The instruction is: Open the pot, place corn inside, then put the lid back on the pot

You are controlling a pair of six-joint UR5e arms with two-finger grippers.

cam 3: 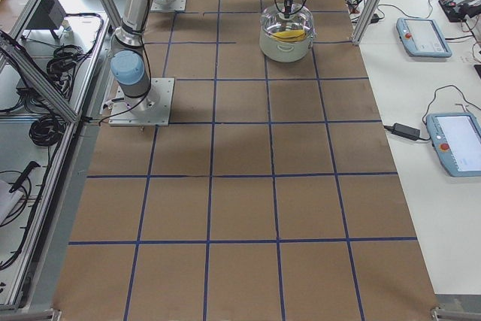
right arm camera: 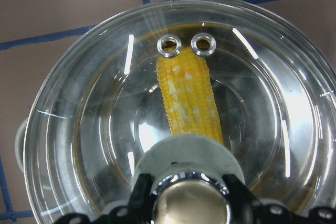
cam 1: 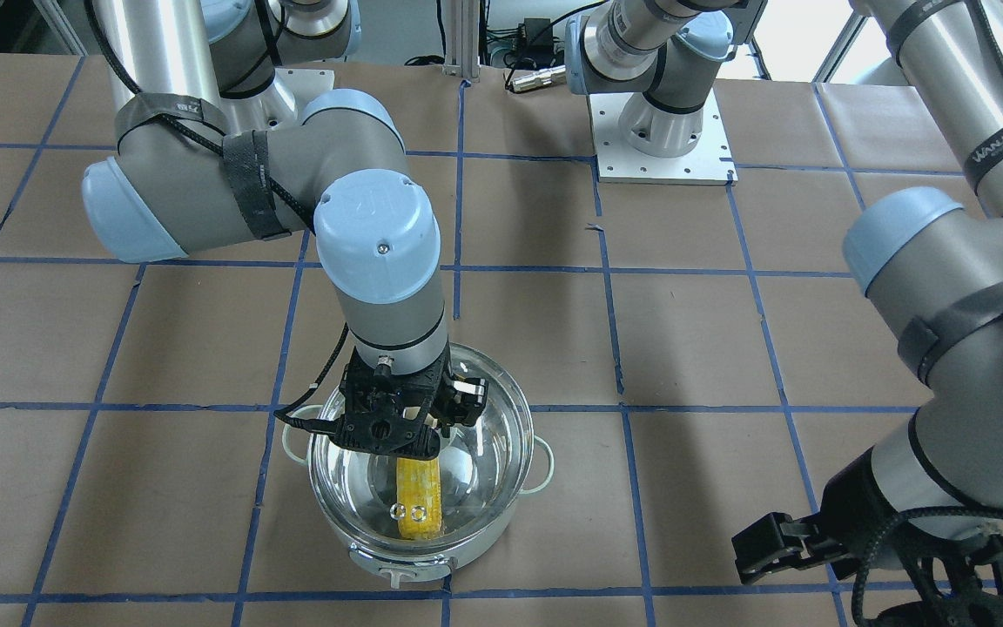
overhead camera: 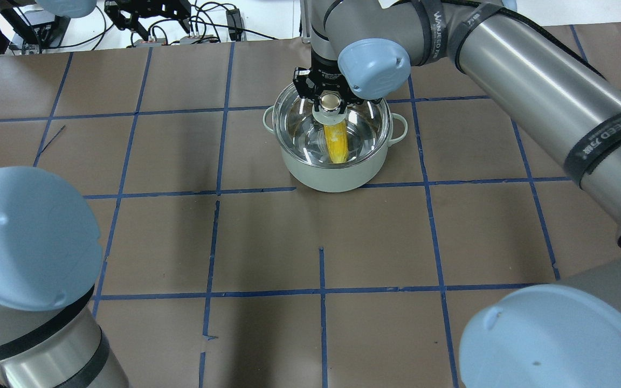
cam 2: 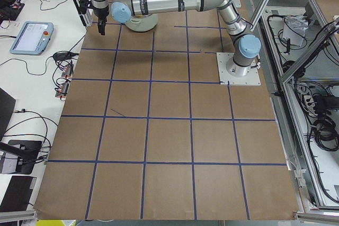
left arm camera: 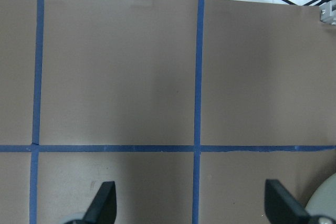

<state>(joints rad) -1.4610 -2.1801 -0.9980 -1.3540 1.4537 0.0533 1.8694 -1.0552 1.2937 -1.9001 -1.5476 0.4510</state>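
Note:
The pale mint-green pot (overhead camera: pixel 332 178) stands on the brown table and also shows in the front-facing view (cam 1: pixel 475 544). The yellow corn (overhead camera: pixel 336 143) lies inside it, visible through the glass in the front-facing (cam 1: pixel 419 496) and right wrist views (right arm camera: pixel 189 98). The clear glass lid (overhead camera: pixel 367 121) covers the pot's mouth; I cannot tell whether it rests on the rim. My right gripper (overhead camera: pixel 332 102) is shut on the lid's knob (right arm camera: pixel 191 166) from above. My left gripper (left arm camera: pixel 191 208) is open and empty over bare table, well away from the pot (cam 1: pixel 754 549).
Brown paper with a blue tape grid covers the table. The left arm's base plate (cam 1: pixel 663 148) sits at the robot's side. Cables and gear (overhead camera: pixel 202 32) lie past the far edge. Tablets (cam 3: pixel 423 35) lie on a side table.

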